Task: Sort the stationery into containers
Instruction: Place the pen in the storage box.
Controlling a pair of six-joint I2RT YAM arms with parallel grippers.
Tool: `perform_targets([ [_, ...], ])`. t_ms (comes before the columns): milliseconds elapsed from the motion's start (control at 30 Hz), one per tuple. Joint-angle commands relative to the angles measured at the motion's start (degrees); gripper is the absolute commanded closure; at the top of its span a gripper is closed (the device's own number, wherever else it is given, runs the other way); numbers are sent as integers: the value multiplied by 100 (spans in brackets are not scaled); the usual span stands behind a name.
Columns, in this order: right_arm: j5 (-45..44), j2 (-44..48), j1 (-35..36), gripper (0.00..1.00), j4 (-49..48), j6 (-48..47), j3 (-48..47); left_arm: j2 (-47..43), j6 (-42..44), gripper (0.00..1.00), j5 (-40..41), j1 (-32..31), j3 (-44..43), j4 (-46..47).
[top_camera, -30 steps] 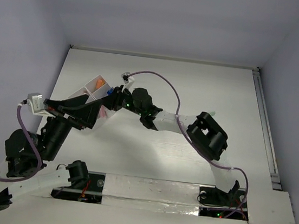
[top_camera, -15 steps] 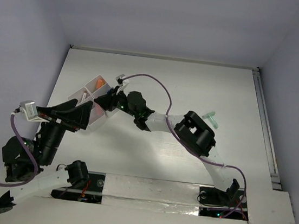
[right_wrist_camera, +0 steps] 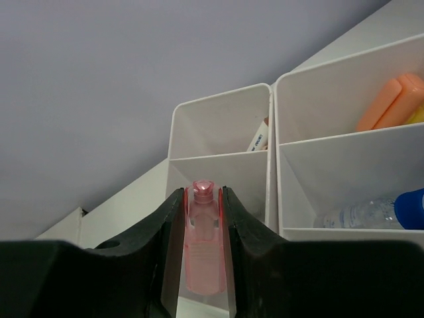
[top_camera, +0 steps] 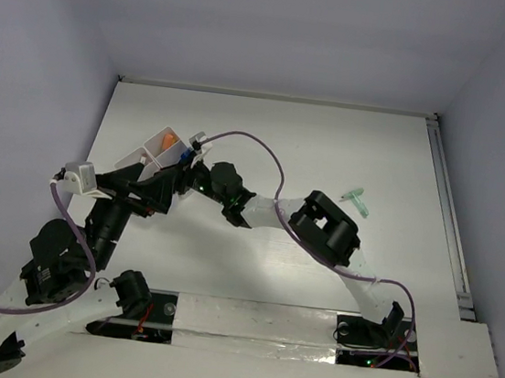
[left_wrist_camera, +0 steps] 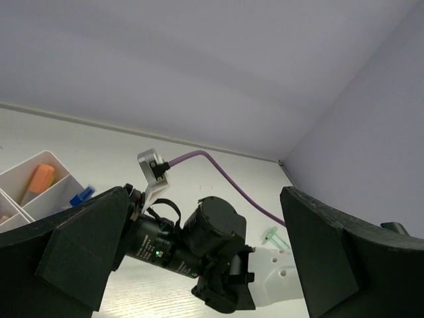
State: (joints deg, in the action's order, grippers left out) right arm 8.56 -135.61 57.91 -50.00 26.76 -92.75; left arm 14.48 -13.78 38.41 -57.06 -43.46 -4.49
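Note:
The white compartment tray (top_camera: 158, 143) lies at the table's far left. In the right wrist view my right gripper (right_wrist_camera: 202, 199) is shut on a translucent pink marker-like piece (right_wrist_camera: 202, 252), held upright just before the tray's near left compartment (right_wrist_camera: 218, 175). The other compartments hold an orange piece (right_wrist_camera: 391, 103), a blue-capped item (right_wrist_camera: 407, 205) and a cream stick (right_wrist_camera: 258, 136). From above, the right gripper (top_camera: 180, 167) sits at the tray's near edge. My left gripper (top_camera: 147, 187) stands wide open beside it, its fingers (left_wrist_camera: 73, 252) either side of the right arm's wrist (left_wrist_camera: 199, 238) without touching it.
A small pale green piece (top_camera: 357, 200) lies alone on the table to the right of the arms, also seen in the left wrist view (left_wrist_camera: 273, 237). The right arm's purple cable (top_camera: 258, 144) arches over the table. Walls close in on the left and back.
The right arm has stretched further left, bringing the pink piece closer to the tray. The left arm has dipped a little, jaws still wide.

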Motion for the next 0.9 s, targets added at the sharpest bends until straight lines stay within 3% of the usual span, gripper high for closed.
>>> perform_targets([
  [0, -82, 166, 89, 66, -634, -215, 134, 134, 95, 1, -369, 194, 4, 308],
  [100, -65, 298, 89, 52, -660, -207, 222, 239, 95, 1, -518, 344, 4, 335],
  [267, 32, 684, 89, 44, -801, -172, 538, 371, 51, 1, -765, 546, 13, 378],
  [400, -82, 1229, 89, 44, -897, -285, 1091, 398, -19, 1, -1098, 766, 40, 414],
  [533, -590, 2116, -199, 50, -915, -295, 2153, 459, -116, 1, -1397, 907, 57, 414],
  [600, -732, 2738, -481, 58, -565, -42, 2898, 520, -177, 1, -1625, 907, 57, 553],
  [667, -480, 3144, -1174, 60, 56, 292, 3366, 573, -361, 1, -1871, 960, 66, 642],
  [800, 715, 4110, -2695, 80, 1201, 1382, 4587, 757, -757, 1, -2924, 960, 460, 1509],
  [867, 815, 4489, -3108, 81, 1920, 1332, 4923, 959, -1028, 1, -3242, 960, 732, 1810],
])
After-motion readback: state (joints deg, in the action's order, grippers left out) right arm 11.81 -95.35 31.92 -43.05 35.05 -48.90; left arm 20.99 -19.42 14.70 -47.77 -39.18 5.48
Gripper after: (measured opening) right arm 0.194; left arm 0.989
